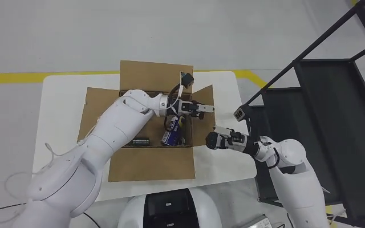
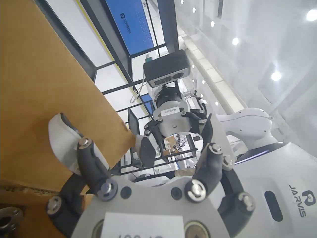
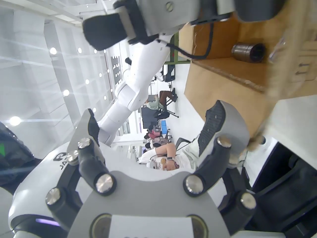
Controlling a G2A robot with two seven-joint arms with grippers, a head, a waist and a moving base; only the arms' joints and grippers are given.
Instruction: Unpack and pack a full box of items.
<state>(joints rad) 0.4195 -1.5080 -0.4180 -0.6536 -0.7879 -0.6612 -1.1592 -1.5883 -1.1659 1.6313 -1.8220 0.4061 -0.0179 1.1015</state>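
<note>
My left arm (image 1: 108, 137) and right arm (image 1: 288, 157): glossy white shells, dark seams at the joints. My left gripper (image 2: 133, 130) and right gripper (image 3: 153, 115): grey face plate, black link bars pinned by round silver screws (image 3: 104, 183), white-backed fingers (image 3: 235, 122) with black ribbed pads (image 3: 210, 125). White label (image 2: 143, 224) on each plate. Black cable (image 3: 188, 56) at my left wrist. Black camera box (image 2: 167, 69) on my right wrist. Dark logo (image 2: 299, 196) on white shell.
</note>
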